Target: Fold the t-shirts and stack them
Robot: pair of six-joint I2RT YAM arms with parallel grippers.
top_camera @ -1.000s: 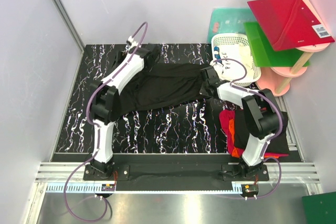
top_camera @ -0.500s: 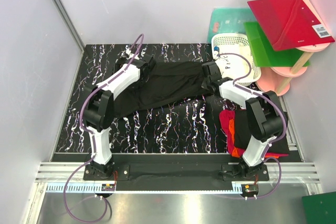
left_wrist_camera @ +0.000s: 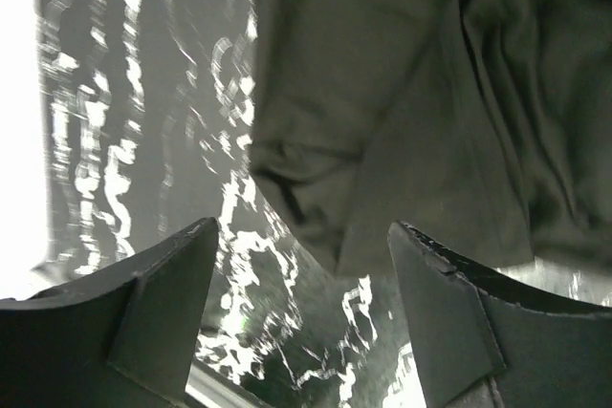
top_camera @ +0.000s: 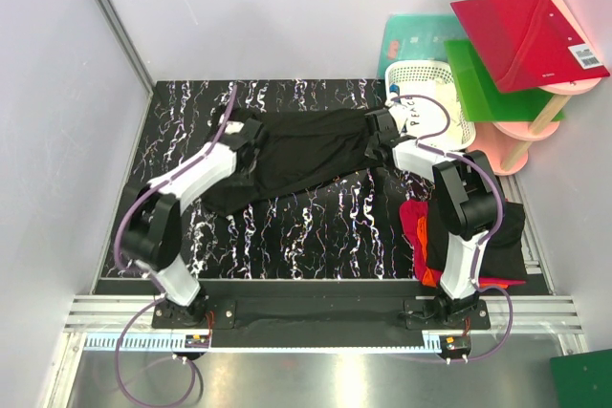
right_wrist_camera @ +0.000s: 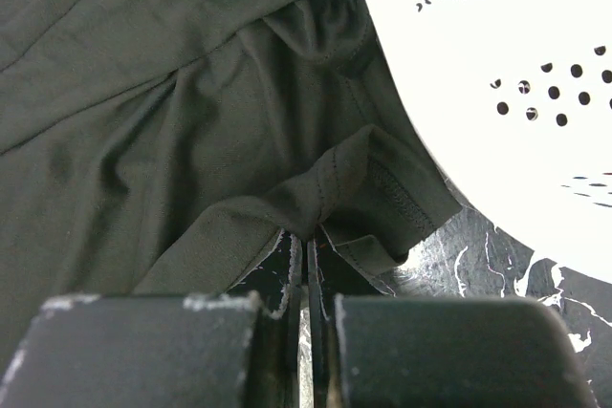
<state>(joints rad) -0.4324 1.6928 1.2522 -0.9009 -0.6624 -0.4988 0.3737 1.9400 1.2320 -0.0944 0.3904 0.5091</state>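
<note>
A black t-shirt point(top_camera: 306, 150) lies spread across the far half of the marbled black table point(top_camera: 316, 226). My left gripper point(top_camera: 251, 136) hovers over its left end. In the left wrist view the left gripper point(left_wrist_camera: 301, 234) is open, with a folded sleeve edge of the t-shirt point(left_wrist_camera: 430, 121) just ahead of the fingers and nothing between them. My right gripper point(top_camera: 380, 133) is at the shirt's right end, beside the basket. The right gripper point(right_wrist_camera: 308, 233) is shut on a hemmed fold of the t-shirt point(right_wrist_camera: 143, 121). A pile of red, orange and black t-shirts point(top_camera: 421, 226) lies at the near right, partly under the right arm.
A white lattice basket point(top_camera: 426, 72) stands at the table's far right corner, close to my right gripper; its wall point(right_wrist_camera: 497, 121) fills the right wrist view's right side. Red point(top_camera: 526, 31), green point(top_camera: 488, 83) and teal point(top_camera: 416, 40) boards rest on a pink stand point(top_camera: 497, 145) beyond it.
My left gripper has moved from the far left corner toward the near side, over the shirt's left end. The right gripper has carried its end slightly farther back, toward the basket.
</note>
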